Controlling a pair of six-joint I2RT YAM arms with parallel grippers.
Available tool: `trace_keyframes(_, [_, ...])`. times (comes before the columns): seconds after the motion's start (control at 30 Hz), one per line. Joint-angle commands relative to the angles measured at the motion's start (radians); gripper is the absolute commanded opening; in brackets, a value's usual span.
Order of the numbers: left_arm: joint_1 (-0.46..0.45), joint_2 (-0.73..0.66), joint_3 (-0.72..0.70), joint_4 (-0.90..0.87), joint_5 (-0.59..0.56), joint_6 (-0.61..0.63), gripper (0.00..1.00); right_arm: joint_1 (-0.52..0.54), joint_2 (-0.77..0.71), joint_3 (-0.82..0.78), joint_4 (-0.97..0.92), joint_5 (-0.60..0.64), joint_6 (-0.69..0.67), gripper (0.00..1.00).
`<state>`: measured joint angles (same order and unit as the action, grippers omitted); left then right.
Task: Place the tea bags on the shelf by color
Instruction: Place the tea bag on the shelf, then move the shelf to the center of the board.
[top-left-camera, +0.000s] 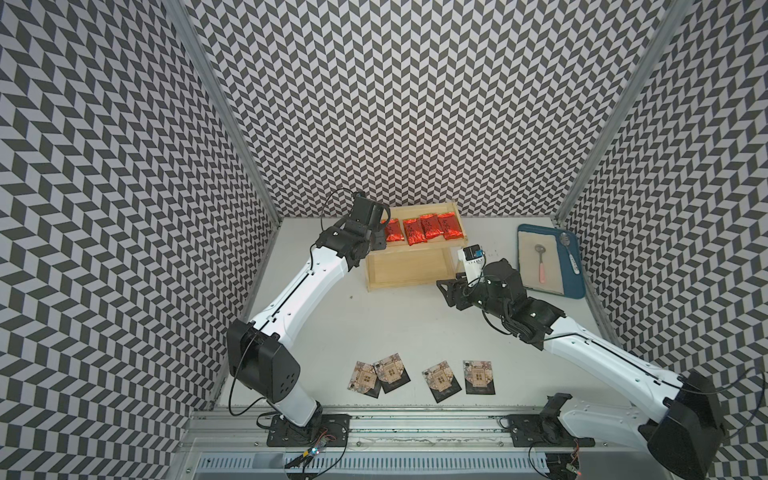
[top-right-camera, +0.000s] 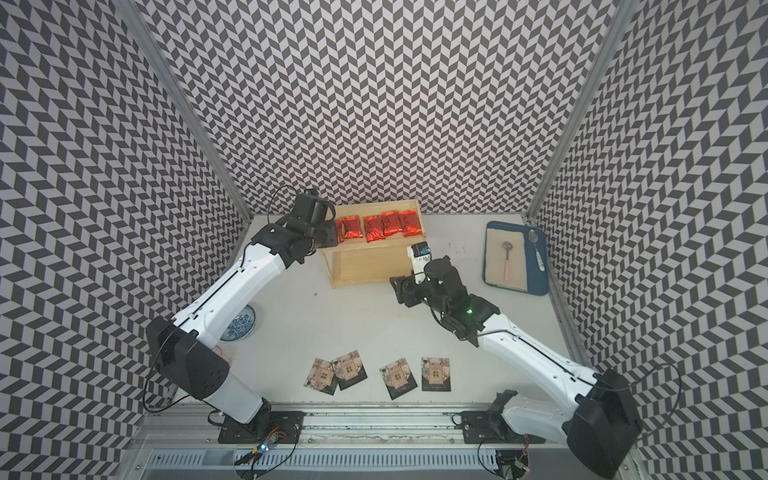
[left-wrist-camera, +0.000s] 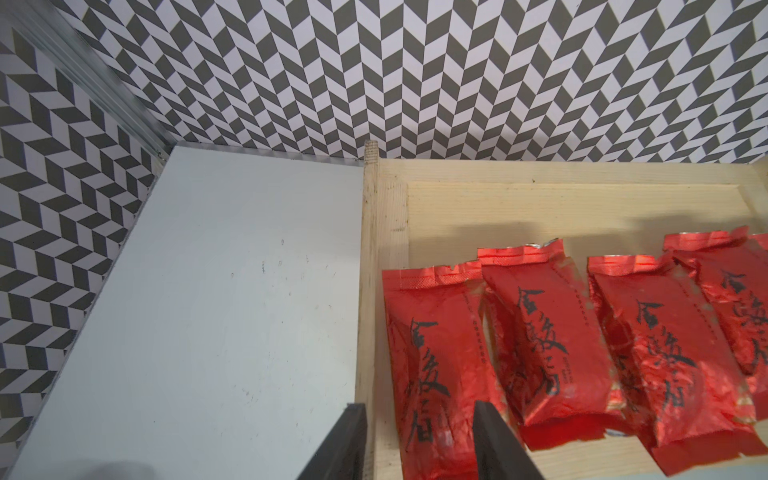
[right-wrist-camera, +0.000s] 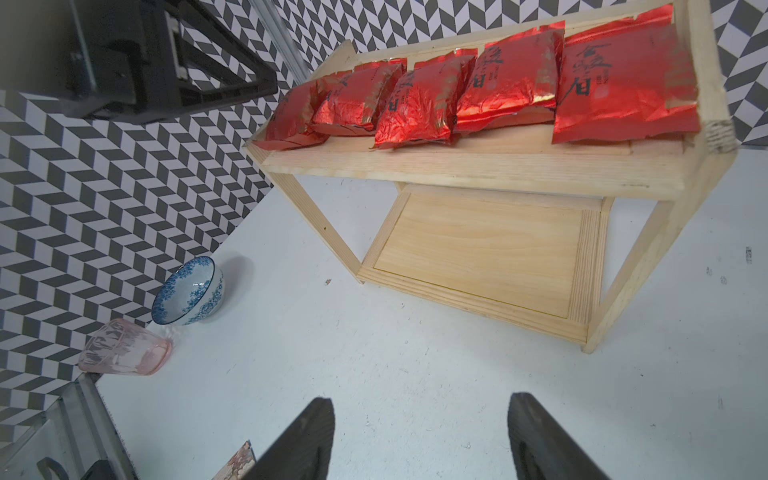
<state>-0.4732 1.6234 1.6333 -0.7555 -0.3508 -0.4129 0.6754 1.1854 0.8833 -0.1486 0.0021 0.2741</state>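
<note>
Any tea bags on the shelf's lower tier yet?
No, the right wrist view shows the lower tier bare; all five red sachets lie on the top board.

Overhead stereo pair – wrist close-ups on shelf (right-wrist-camera: 457, 166)

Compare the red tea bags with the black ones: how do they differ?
The red tea bags are shiny, puffy and oblong; the black ones are flat and squarish. Red carry dark script, black a beige window print. Red sit on the top board of the shelf, black on the table. Both lie print up.
</note>
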Motion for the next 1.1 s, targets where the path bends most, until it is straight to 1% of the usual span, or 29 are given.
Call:
trace_keyframes(0.0, [0.001, 0.006, 0.028, 0.026, -0.013, -0.01, 0.48, -0.007, -0.019, -0.011, 0.049, -0.008, 0.009, 0.7])
trace_keyframes(0.1, [0.004, 0.003, 0.029, 0.029, -0.008, -0.021, 0.49, -0.007, -0.019, -0.006, 0.049, -0.007, 0.01, 0.7])
trace_keyframes(0.17, [0.014, -0.006, 0.031, 0.029, 0.0, -0.032, 0.52, -0.009, -0.02, 0.002, 0.046, -0.01, 0.012, 0.7])
trace_keyframes(0.27, [0.045, -0.037, 0.033, 0.03, 0.022, -0.063, 0.56, -0.017, -0.02, 0.041, 0.046, -0.024, 0.021, 0.7])
trace_keyframes(0.3, [0.062, -0.051, 0.032, 0.035, 0.045, -0.075, 0.59, -0.026, -0.017, 0.064, 0.048, -0.037, 0.026, 0.7])
trace_keyframes(0.37, [0.105, -0.08, 0.02, 0.056, 0.107, -0.092, 0.67, -0.063, -0.005, 0.111, 0.055, -0.073, 0.04, 0.7])
trace_keyframes(0.47, [0.175, -0.117, -0.019, 0.125, 0.242, -0.102, 0.8, -0.149, 0.025, 0.188, 0.08, -0.136, 0.078, 0.7])
trace_keyframes(0.53, [0.21, -0.125, -0.042, 0.167, 0.314, -0.101, 0.84, -0.215, 0.059, 0.229, 0.114, -0.188, 0.108, 0.7])
trace_keyframes(0.6, [0.244, -0.113, -0.046, 0.191, 0.371, -0.102, 0.87, -0.277, 0.108, 0.28, 0.129, -0.224, 0.131, 0.7])
trace_keyframes(0.7, [0.29, -0.081, -0.049, 0.224, 0.496, -0.1, 0.89, -0.353, 0.186, 0.355, 0.125, -0.276, 0.146, 0.71])
trace_keyframes(0.83, [0.325, -0.059, -0.082, 0.289, 0.637, -0.098, 0.97, -0.434, 0.268, 0.403, 0.126, -0.372, 0.156, 0.76])
trace_keyframes(0.9, [0.333, -0.055, -0.112, 0.325, 0.677, -0.105, 1.0, -0.467, 0.295, 0.394, 0.15, -0.43, 0.171, 0.8])
trace_keyframes(1.07, [0.337, -0.053, -0.186, 0.407, 0.758, -0.127, 1.0, -0.498, 0.343, 0.375, 0.209, -0.555, 0.191, 0.84])
